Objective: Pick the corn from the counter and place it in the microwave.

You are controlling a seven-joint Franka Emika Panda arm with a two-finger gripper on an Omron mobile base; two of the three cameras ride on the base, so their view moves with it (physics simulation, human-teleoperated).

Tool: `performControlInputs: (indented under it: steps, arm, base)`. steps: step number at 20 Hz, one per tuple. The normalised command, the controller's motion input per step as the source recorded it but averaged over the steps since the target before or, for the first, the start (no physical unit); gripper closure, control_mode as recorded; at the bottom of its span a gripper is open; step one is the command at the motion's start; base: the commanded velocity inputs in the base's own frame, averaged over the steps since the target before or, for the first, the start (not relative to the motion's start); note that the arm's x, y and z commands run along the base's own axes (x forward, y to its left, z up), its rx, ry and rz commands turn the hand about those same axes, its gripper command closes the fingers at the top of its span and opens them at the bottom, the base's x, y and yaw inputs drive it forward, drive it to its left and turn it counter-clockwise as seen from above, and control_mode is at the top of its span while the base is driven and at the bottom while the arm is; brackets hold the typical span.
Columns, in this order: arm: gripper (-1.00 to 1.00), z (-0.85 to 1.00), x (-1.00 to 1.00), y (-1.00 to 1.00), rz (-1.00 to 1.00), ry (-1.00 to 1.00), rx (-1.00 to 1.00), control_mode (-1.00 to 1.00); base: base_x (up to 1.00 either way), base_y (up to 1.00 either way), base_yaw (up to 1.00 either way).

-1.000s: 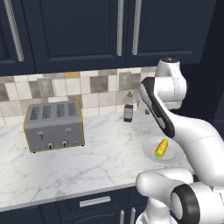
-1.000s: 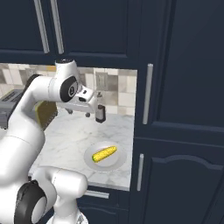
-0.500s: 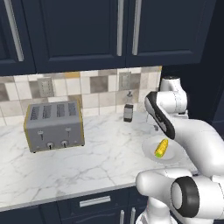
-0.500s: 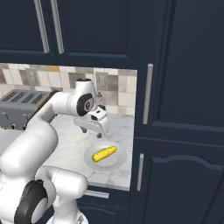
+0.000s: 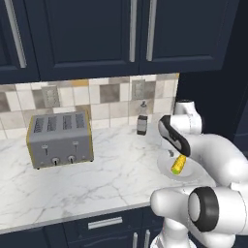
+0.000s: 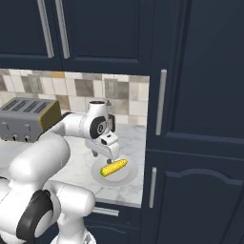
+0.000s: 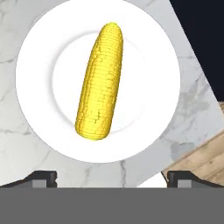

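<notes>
The arm is reaching for the corn (image 7: 99,83), which is lying on its side across the middle of a white plate (image 7: 35,52); the plate is sitting near the right end of the counter (image 5: 97,184), close to its front edge. The step in hand looks like the approach before the grasp; to do it well, the gripper (image 6: 106,153) should be coming straight down over the thick middle of the cob, with the fingers turned so they close across its narrow width rather than along its length; a round cob is likely to roll on a smooth plate, so a centred, square grip matters. The tips should be stopping just short of the plate, so they are not pressing on it or tipping its rim.

In the hand view the two finger tips (image 7: 40,176) are standing wide apart at the bottom corners, wider than the cob; the gripper is spread and holding nothing, touching neither corn nor plate. A toaster (image 5: 60,140) is standing well apart toward the counter's left end, and a small bottle (image 5: 142,118) at the back edge.
</notes>
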Motion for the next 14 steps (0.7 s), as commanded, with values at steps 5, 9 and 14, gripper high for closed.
performControlInputs:
  steps: [5, 9, 14]
  arm:
    - [-1.0, -0.73, 0.39, 0.0, -0.17, 0.0, 0.0, -1.0]
    - [-1.0, -0.61, 0.33, -0.05, -0.09, -0.02, 0.0, -1.0]
    - [-1.0, -0.44, 0.19, -0.18, -0.03, 0.0, -0.01, -1.0]
  base:
    - [0.0, 0.0, 0.0]
    - [0.0, 0.0, 0.0]
    - [0.0, 0.0, 0.0]
